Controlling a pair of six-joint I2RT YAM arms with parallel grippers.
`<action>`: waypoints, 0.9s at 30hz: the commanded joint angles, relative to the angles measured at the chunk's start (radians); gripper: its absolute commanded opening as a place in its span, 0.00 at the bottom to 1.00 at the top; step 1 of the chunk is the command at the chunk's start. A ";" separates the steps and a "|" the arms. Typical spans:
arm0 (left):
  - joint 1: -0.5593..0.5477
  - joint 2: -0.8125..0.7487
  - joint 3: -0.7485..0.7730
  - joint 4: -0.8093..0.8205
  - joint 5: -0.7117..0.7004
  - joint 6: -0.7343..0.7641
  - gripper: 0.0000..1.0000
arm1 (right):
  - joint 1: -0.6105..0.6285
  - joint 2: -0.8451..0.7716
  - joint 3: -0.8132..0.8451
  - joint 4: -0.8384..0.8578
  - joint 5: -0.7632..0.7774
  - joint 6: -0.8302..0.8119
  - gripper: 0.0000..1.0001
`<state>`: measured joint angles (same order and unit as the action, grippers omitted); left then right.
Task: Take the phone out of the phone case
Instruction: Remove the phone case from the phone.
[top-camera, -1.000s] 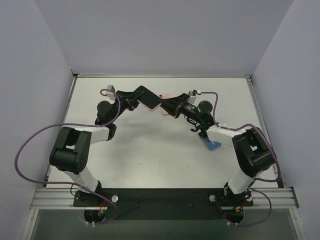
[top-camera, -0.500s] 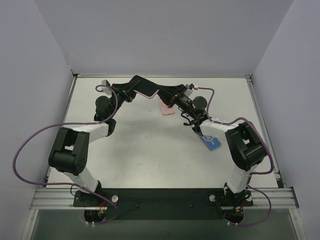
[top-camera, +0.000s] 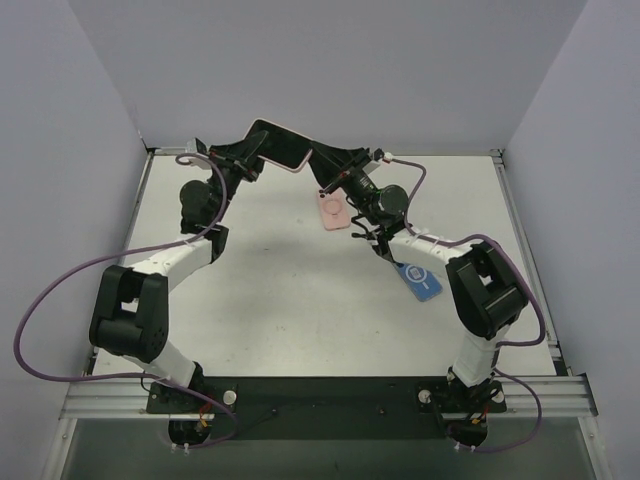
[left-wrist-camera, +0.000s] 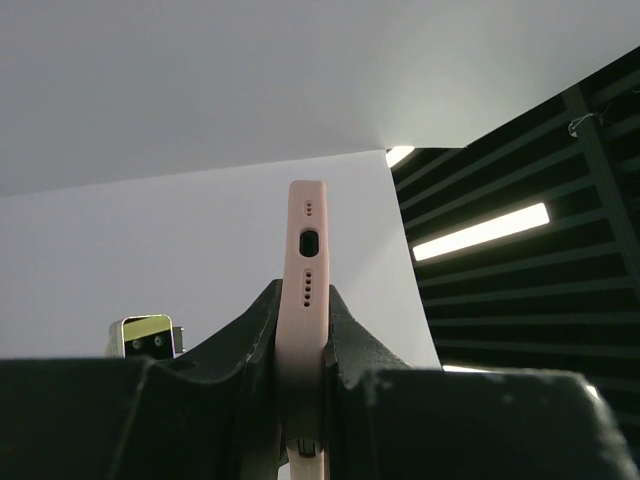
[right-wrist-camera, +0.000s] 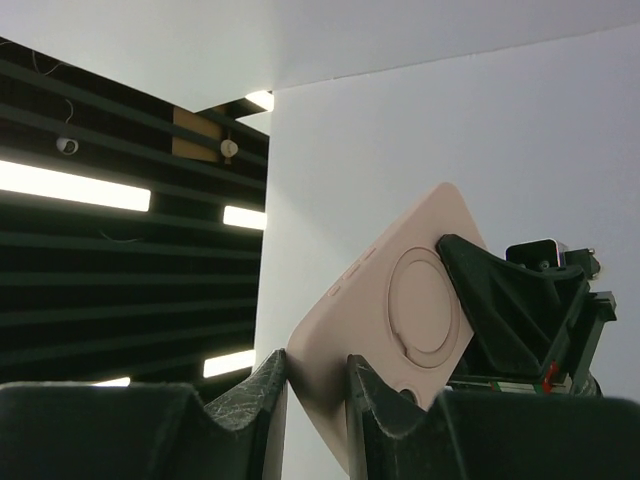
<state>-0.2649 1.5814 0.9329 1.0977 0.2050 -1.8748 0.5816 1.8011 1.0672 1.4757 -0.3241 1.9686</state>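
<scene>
1. Left gripper (left-wrist-camera: 305, 312): clenched on the phone case (left-wrist-camera: 307, 260). The case stands edge-on between my two fingers, its end with the port hole and two rows of small holes facing the wrist camera.
2. Right gripper (right-wrist-camera: 316, 375): grasping the same phone case at one corner. The pink back with its round ring mark faces this wrist camera, and the corner fills the gap between the fingers.
3. Phone (top-camera: 272, 143): seated in the case, dark screen up, with the pink rim showing along its near edge. I hold it with both arms lifted off the table (top-camera: 300, 300), at the far side, the left arm on one end and the right on the other.
4. Pink flat piece (top-camera: 333, 210): lies on the table below my right gripper and bears a ring mark. I cannot tell what it is.
5. Blue phone case: lies on the table beside my right forearm.
</scene>
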 joint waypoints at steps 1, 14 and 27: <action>-0.109 -0.104 0.142 0.561 0.175 -0.096 0.00 | 0.070 0.064 0.039 0.187 0.003 0.217 0.00; -0.165 -0.133 0.233 0.562 0.111 -0.090 0.00 | 0.083 0.093 0.062 0.189 0.019 0.233 0.00; -0.165 -0.228 0.248 0.533 0.077 -0.095 0.00 | 0.103 0.135 0.092 0.189 0.040 0.240 0.00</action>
<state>-0.3111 1.4986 1.0477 1.0264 0.1112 -1.8172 0.6193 1.8393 1.1816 1.6081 -0.2184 2.0174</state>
